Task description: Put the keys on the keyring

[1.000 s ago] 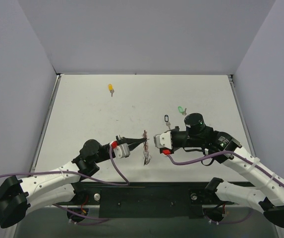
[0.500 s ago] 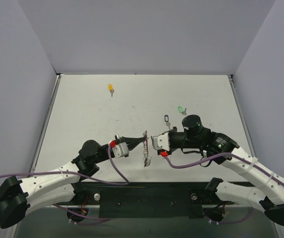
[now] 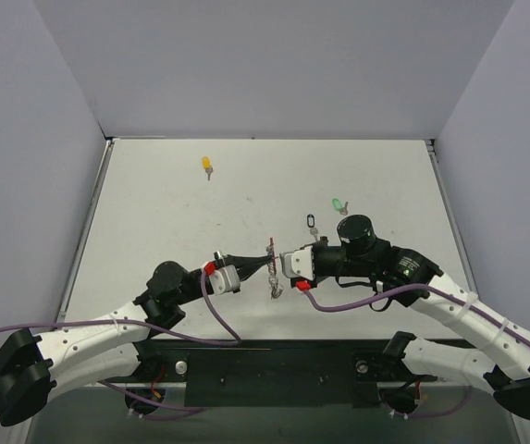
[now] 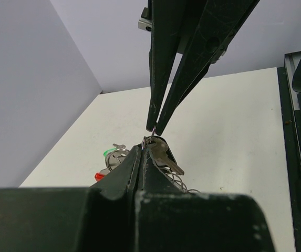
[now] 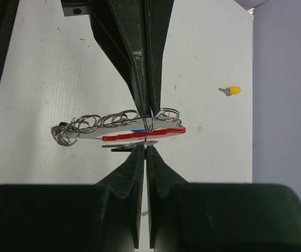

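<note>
Nearest to the arm bases, the left gripper (image 3: 265, 263) and the right gripper (image 3: 279, 262) meet tip to tip above the table (image 3: 154, 231). Both are closed tight. The left one pinches the keyring (image 5: 142, 134), which hangs between them: a straight red strip with a chain of silver rings (image 5: 97, 123) trailing to one side. The right fingers press against the same bundle from the opposite side; if a key sits between them, I cannot tell.

I judge that the step in hand is threading. To do it well, the left arm should hold the ring steady while the right makes only small, slow moves along the ring's wire, because the parts are tiny and slip easily.

Farther out lie a black-outlined key tag (image 3: 311, 221), then the green key (image 3: 337, 203), and farthest the yellow key (image 3: 206, 165), both not yet on the ring.
</note>
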You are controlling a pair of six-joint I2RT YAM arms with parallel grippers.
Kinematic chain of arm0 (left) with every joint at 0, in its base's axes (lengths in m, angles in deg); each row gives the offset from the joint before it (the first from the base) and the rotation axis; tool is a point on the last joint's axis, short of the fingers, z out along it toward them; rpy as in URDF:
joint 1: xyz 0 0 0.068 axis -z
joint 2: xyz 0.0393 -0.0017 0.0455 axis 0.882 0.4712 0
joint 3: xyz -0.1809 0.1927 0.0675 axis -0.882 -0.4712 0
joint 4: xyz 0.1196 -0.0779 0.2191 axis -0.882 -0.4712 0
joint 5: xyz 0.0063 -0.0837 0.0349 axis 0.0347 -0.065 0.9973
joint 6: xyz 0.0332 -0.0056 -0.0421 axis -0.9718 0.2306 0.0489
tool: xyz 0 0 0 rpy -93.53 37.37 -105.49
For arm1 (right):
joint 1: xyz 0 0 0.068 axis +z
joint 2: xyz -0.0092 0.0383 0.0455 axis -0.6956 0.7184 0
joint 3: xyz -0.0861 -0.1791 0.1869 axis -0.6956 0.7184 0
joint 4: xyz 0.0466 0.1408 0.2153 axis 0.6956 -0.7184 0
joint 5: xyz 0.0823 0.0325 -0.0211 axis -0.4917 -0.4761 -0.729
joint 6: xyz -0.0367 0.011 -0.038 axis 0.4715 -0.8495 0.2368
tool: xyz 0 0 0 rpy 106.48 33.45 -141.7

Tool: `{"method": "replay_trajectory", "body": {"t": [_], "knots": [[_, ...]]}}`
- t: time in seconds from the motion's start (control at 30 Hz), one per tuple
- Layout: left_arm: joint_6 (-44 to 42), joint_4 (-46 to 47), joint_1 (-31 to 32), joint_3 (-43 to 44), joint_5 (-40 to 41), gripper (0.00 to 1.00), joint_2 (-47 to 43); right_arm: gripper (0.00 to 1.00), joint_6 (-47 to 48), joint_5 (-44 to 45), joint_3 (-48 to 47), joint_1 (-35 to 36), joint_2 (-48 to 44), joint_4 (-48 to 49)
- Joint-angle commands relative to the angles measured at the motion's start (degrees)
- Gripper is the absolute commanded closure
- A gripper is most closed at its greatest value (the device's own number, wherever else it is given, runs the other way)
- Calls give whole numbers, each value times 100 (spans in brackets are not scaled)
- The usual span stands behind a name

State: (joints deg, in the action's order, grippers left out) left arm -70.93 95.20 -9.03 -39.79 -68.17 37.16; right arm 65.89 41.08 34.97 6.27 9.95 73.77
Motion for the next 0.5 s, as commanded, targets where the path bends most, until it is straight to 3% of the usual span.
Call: {"method": "replay_trajectory", "body": {"t": [0.0, 0.47], "knots": [[94, 539, 49, 43, -34, 100, -64, 100, -130, -23, 9, 54, 0, 275], [112, 504, 58, 70, -113, 100, -29, 100, -217, 39, 18, 63, 17, 363]]}}
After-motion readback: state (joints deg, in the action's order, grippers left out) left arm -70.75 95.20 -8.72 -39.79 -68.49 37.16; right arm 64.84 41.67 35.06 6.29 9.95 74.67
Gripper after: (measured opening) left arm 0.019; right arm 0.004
